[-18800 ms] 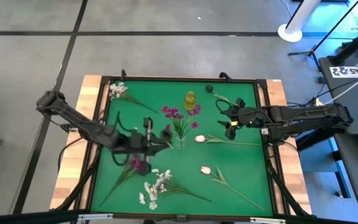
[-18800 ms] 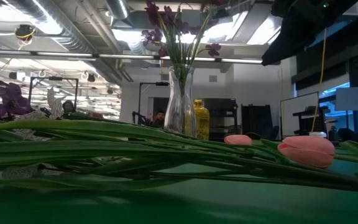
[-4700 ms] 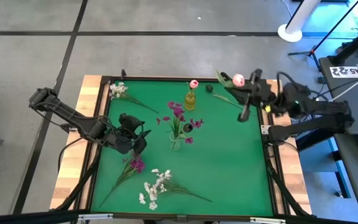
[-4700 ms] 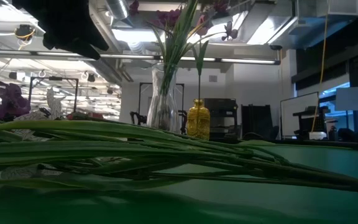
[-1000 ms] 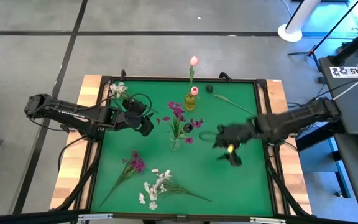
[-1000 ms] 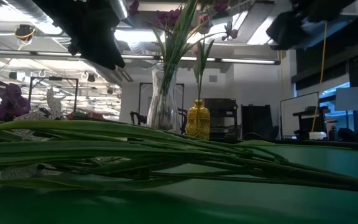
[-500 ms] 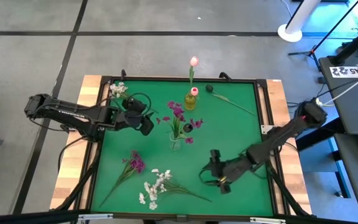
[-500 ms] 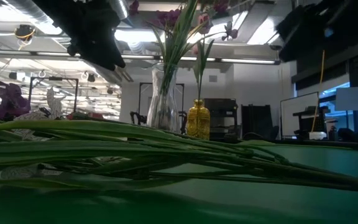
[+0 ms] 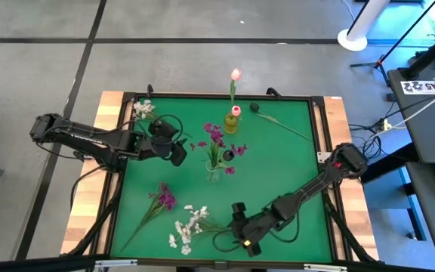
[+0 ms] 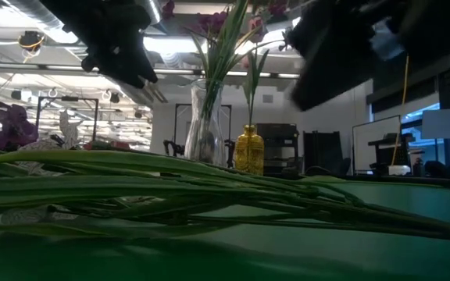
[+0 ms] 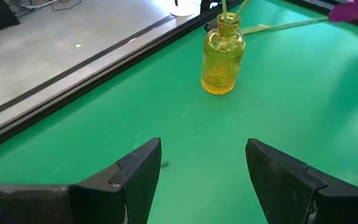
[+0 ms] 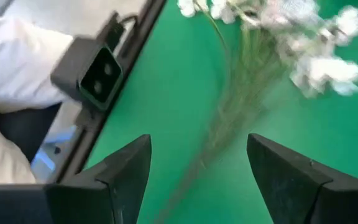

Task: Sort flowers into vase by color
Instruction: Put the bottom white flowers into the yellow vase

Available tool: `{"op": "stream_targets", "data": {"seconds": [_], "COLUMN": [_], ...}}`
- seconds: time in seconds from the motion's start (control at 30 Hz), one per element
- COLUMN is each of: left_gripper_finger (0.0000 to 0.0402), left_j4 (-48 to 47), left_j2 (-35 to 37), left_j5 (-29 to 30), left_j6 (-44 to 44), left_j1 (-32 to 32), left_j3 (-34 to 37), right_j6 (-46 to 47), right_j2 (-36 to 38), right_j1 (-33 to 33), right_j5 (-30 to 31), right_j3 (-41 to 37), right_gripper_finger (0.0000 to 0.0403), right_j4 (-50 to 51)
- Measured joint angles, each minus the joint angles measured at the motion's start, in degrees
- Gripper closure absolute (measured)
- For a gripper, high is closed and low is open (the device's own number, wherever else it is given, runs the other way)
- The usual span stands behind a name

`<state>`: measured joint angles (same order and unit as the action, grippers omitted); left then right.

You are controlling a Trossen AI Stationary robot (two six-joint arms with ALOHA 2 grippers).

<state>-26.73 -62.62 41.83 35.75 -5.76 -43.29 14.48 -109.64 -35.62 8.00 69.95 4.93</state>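
From above, the right tool [image 9: 242,236], half a second ago farther from the white sprig [image 9: 188,227], now hangs spread just beside its stem, near the surface's [image 9: 293,174] front edge. The left tool [image 9: 178,151] stays spread beside the clear vase [image 9: 214,172] of purple flowers [image 9: 216,138].

The left wrist view shows open green around the yellow bottle [image 11: 222,57].

The right gripper [image 9: 242,240], jaws apart and empty, now hangs low near the table's front edge beside the white sprig's [image 9: 188,229] stem, having swept down from the back right corner; both pink tulips [image 9: 236,74] now stand in the yellow bottle [image 9: 231,121].
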Motion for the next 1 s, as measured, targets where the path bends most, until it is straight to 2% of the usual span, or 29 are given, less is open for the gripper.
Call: {"op": "stream_targets", "data": {"seconds": [0.27, 0.47, 0.57, 0.7, 1.0], "left_gripper_finger": [0.0171, 0.0171, 0.0171, 0.0171, 0.0171], "left_j4": [-0.11, -0.17, -0.26, -0.48, -0.66], "left_j2": [-0.01, -0.01, -0.01, 0.00, -0.01], "left_j5": [-2.81, -2.99, -3.01, -2.98, -2.96], "left_j6": [2.41, 2.97, 3.10, 3.12, 3.10], "left_j1": [-0.27, -1.28, -1.68, -1.81, -1.79], "left_j3": [0.00, 0.00, 0.00, 0.00, 0.00], "right_j6": [3.17, 8.50, 9.53, 9.06, 6.40], "right_j2": [-9.72, -11.39, -11.37, -11.37, -11.08], "right_j1": [1.47, 3.87, 4.37, 4.57, 4.63], "right_j5": [2.95, 3.38, 3.19, 1.14, -2.59], "right_j3": [7.67, 8.47, 8.51, 8.58, 8.60], "right_gripper_finger": [0.0137, 0.0139, 0.0155, 0.0207, 0.0371], "right_j4": [5.15, 8.97, 9.79, 10.00, 9.65]}}
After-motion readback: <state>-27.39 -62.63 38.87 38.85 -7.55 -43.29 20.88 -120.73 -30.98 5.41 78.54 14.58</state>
